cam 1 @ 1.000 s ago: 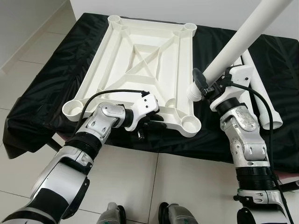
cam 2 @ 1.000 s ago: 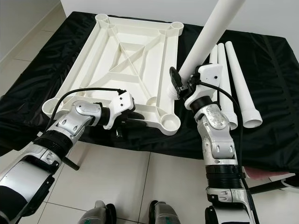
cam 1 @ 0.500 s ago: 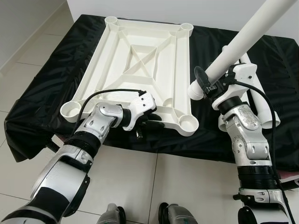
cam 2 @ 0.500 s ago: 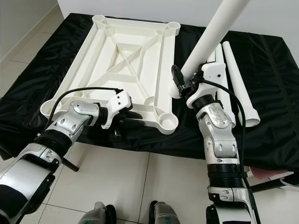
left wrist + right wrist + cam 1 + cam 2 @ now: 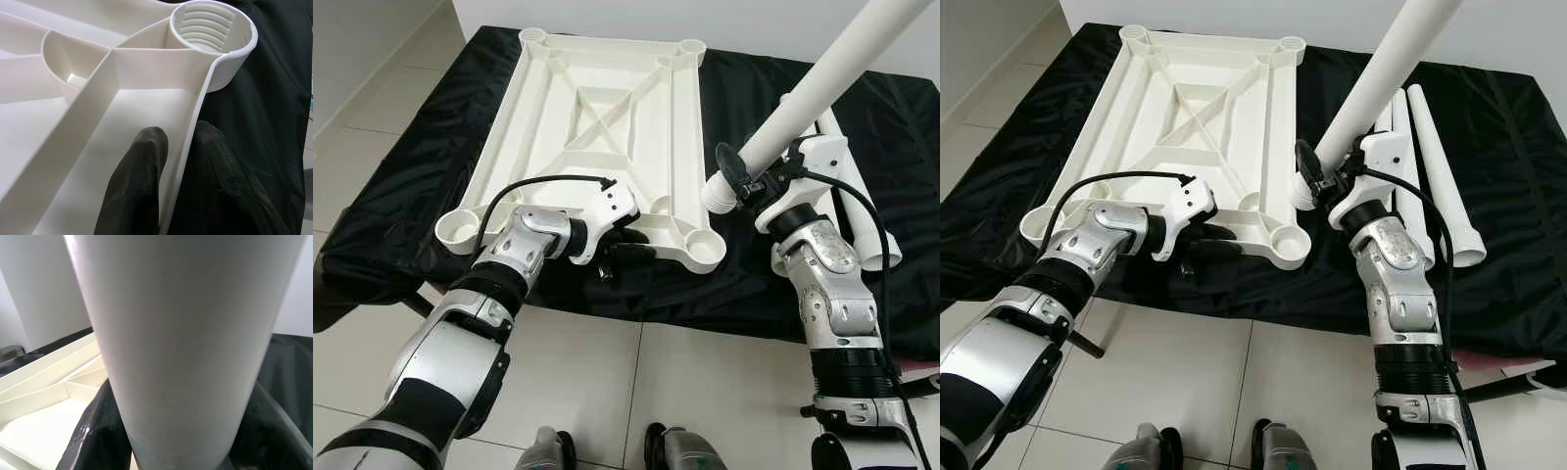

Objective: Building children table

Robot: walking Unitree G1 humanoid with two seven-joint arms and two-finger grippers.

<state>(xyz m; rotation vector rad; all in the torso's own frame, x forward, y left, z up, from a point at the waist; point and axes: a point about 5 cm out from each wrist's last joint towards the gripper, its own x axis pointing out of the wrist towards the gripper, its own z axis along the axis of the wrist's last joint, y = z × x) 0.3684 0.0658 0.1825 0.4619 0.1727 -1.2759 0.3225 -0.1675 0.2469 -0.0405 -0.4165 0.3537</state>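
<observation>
Seen twice from the head, high up, facing forward and down over the near edge of the black-covered table [image 5: 401, 196], with floor tiles [image 5: 607, 382] and both arms below. Right eye set slightly to one side of the left, so same scene shared: upturned tabletop [image 5: 607, 108], raised leg [image 5: 822, 83], spare legs [image 5: 1440, 176] toward the table's right edge. Left wrist view very close, looking along black fingers [image 5: 139, 191] straddling the tabletop's rim, toward a threaded corner socket [image 5: 212, 32], the near right one in the head views. Right wrist view closer still, looking up along the leg [image 5: 186, 342], tabletop and black cover behind it.
</observation>
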